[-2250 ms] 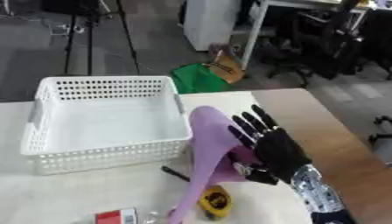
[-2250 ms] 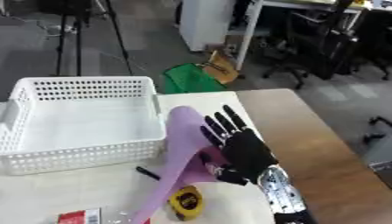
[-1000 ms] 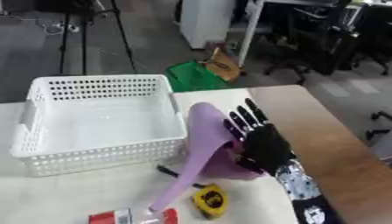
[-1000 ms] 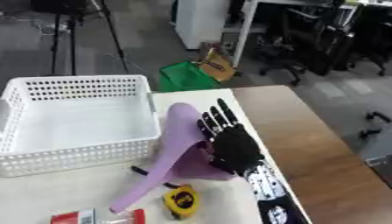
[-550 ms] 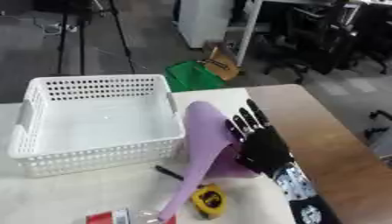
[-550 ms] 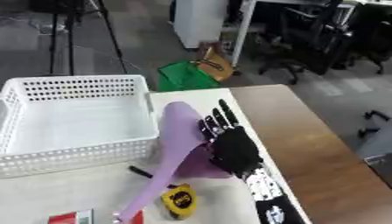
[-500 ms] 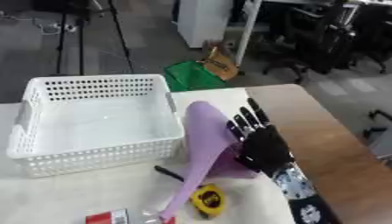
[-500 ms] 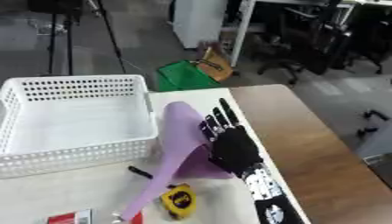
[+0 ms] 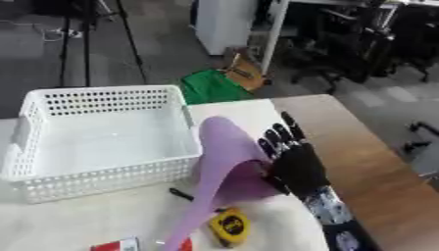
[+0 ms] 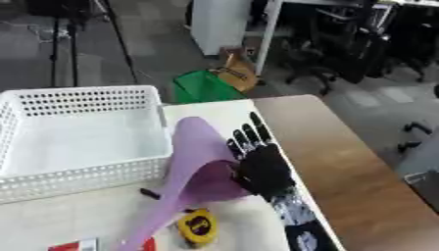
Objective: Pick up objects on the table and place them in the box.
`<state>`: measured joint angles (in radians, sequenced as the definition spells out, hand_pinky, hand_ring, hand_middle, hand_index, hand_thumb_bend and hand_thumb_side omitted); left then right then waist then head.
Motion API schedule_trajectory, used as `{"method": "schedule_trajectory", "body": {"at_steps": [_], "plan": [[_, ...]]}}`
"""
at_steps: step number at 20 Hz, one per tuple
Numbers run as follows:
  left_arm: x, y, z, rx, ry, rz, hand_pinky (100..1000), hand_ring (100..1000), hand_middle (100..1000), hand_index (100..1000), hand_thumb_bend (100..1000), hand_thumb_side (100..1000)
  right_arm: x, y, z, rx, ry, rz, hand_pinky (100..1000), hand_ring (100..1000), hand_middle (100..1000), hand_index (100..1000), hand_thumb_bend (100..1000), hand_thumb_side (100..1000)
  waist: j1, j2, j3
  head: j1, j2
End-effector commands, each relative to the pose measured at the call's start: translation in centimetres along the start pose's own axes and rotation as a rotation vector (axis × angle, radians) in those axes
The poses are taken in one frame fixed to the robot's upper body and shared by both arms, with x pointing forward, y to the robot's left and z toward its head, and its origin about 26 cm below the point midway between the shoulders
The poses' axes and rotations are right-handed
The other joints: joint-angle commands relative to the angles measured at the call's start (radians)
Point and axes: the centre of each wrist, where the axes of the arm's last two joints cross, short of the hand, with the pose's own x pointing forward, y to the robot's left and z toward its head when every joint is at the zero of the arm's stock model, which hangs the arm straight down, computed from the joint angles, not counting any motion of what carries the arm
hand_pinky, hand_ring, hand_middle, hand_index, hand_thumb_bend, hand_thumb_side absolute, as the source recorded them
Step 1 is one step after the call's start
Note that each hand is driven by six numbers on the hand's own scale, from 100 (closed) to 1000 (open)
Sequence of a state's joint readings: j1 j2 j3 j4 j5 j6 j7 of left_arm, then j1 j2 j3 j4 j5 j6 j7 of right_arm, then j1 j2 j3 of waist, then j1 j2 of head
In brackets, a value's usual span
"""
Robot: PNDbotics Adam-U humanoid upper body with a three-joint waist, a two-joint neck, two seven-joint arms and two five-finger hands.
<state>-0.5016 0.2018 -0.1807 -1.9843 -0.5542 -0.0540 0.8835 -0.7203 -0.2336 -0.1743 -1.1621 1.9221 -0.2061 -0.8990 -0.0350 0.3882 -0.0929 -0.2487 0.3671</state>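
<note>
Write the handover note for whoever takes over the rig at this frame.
Right hand: fingers partly bent, against the purple scoop; thumb hidden, so a grip is unconfirmed.
Left hand: not in view.
White basket: on the table's left, nothing visible inside.
On the table near the scoop: yellow tape measure, a small black item, a red-and-white item at the lower edge.
Done: nothing is in the basket.
Left: all of these, the scoop first.
</note>
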Motion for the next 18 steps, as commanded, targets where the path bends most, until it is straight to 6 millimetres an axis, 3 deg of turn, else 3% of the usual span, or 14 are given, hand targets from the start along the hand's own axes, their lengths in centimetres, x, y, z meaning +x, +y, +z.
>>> {"method": "schedule_trajectory", "body": {"at_steps": [1, 18], "plan": [[0.54, -0.11, -0.48, 0.012, -0.012, 0.020, 709, 552, 474, 727, 100, 962, -1.99, -0.87, -1.16, -0.064, 0.025, 0.023, 816, 591, 479, 565, 100, 491, 0.002, -0.019, -0.003, -0.008, -0.014], [0.76, -0.37, -0.69, 0.010, -0.012, 0.031, 708, 552, 471, 725, 100, 959, -2.97, -1.71, -1.73, -0.131, 0.125, -0.037, 744, 526, 476, 582, 100, 442, 0.015, -0.008, 0.002, -0.026, -0.045]]}}
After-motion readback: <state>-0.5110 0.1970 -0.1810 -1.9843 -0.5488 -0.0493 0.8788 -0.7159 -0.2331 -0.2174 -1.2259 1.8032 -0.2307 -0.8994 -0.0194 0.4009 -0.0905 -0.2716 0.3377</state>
